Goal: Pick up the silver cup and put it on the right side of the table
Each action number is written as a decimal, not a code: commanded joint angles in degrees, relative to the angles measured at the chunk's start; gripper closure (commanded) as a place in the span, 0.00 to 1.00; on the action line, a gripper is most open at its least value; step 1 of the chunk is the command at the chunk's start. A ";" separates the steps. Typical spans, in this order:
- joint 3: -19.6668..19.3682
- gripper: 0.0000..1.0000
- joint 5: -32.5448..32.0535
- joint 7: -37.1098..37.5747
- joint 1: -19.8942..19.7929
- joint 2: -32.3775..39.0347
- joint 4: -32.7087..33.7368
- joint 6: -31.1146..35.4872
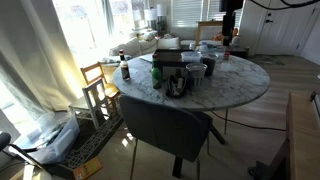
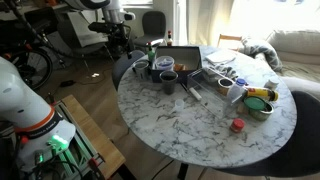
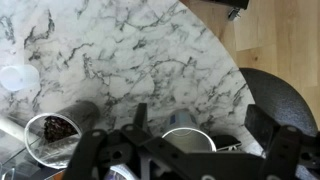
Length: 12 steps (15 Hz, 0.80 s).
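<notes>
The silver cup stands upright on the marble table. In the wrist view its open rim shows between my two dark fingers. My gripper is open, with one finger on each side of the cup and a gap to both. The fingers do not reach down around the cup but hang well above it. In both exterior views the cup sits in the cluster of things near the dark chair. The gripper itself is hard to make out in those views.
A dark cup with something inside stands beside the silver cup. A bottle and a dark tray are close by. Bowls, a small red thing and a white cup sit further off. A dark chair is at the table edge.
</notes>
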 commanded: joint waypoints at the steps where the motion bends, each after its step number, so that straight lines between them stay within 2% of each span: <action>1: -0.12 0.00 -0.04 0.04 0.14 0.01 0.07 -0.09; 6: -0.12 0.00 -0.04 0.04 0.14 0.01 0.07 -0.09; 12: 0.17 0.00 0.55 11.83 -1.33 6.20 -0.69 9.23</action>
